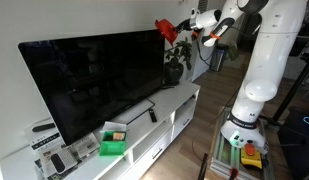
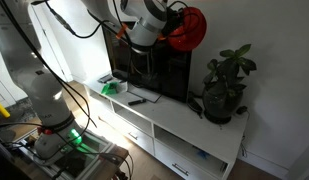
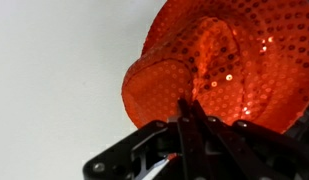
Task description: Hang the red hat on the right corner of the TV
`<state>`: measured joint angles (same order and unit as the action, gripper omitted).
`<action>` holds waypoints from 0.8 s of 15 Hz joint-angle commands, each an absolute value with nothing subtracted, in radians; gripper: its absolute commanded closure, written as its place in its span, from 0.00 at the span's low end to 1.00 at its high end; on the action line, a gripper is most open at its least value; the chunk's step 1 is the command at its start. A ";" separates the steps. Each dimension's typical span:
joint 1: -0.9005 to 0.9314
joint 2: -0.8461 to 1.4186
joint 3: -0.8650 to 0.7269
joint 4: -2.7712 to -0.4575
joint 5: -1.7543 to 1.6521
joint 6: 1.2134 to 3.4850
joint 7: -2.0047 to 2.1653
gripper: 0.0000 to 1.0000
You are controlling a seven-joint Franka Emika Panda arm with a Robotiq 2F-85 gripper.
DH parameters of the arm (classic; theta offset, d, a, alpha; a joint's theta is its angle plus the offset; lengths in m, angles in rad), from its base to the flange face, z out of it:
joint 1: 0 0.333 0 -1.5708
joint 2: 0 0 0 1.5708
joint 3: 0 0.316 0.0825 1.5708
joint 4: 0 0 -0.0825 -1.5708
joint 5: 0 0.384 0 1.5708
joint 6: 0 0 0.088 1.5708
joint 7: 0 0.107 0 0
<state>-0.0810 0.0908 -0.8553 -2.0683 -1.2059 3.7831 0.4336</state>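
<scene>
The red hat (image 1: 166, 29) is a small sequined red cap held in the air by the TV's upper corner. It also shows in an exterior view (image 2: 190, 29) and fills the wrist view (image 3: 219, 65). My gripper (image 1: 186, 27) is shut on the hat's crown; its closed fingers show in the wrist view (image 3: 186, 112) and in an exterior view (image 2: 166, 30). The TV (image 1: 94, 80) is a large black screen on a white low stand; in an exterior view (image 2: 149, 70) it is seen at an angle, partly behind my arm. The hat is level with the TV's top corner; I cannot tell if it touches.
A potted plant (image 2: 222, 88) stands on the white stand (image 2: 184, 125) beside the TV's end, below the hat; it also shows in an exterior view (image 1: 174, 62). A green box (image 1: 113, 142) and a remote (image 1: 151, 114) lie on the stand in front of the screen.
</scene>
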 commanded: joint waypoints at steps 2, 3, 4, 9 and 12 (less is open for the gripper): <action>-0.153 0.220 -0.854 -1.895 -1.346 3.874 0.666 0.99; -0.165 0.242 -0.851 -1.867 -1.371 3.890 0.702 0.99; -0.173 0.257 -0.850 -1.842 -1.400 3.896 0.733 0.99; -0.204 0.326 -0.853 -1.734 -1.490 3.937 0.832 0.99; -0.214 0.351 -0.859 -1.687 -1.529 3.950 0.840 0.99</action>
<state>-0.1872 0.3016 -0.8534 -1.7809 -1.4582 3.9083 0.7780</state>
